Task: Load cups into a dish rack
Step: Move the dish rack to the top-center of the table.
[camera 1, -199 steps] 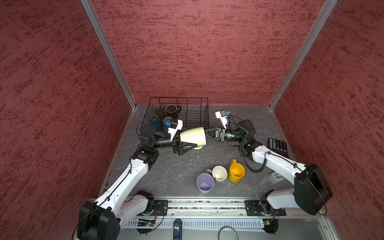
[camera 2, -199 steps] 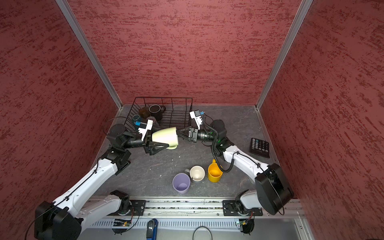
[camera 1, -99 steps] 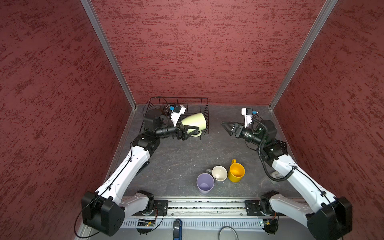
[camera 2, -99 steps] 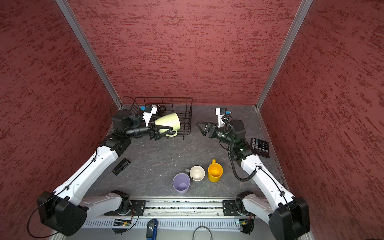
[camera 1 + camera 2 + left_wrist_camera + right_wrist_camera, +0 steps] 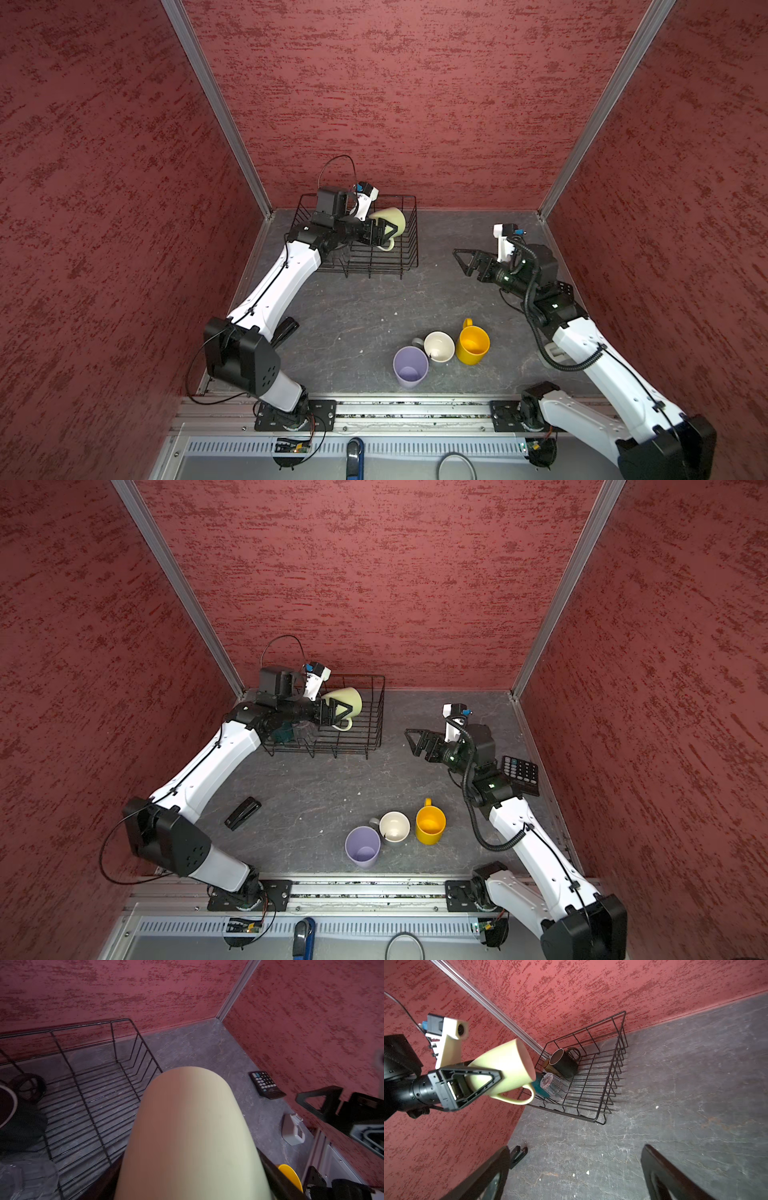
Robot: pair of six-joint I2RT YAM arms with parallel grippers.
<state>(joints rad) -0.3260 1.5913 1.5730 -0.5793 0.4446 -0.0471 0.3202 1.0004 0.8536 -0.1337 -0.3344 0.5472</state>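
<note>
the left gripper clamps the pale green mug sideways, handle down, over the dish rack at 11 o'clock, likely to lower it into the bare 3 o'clock half. the right gripper hangs wide and empty at 3 o'clock, clear of the rack. the lilac tumbler, grey mug and yellow mug stand at 6 o'clock.

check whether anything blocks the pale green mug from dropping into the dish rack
Nothing visible: the left end effector holds the pale green mug above bare dish rack wire; black mug and clear glass lie aside.
</note>
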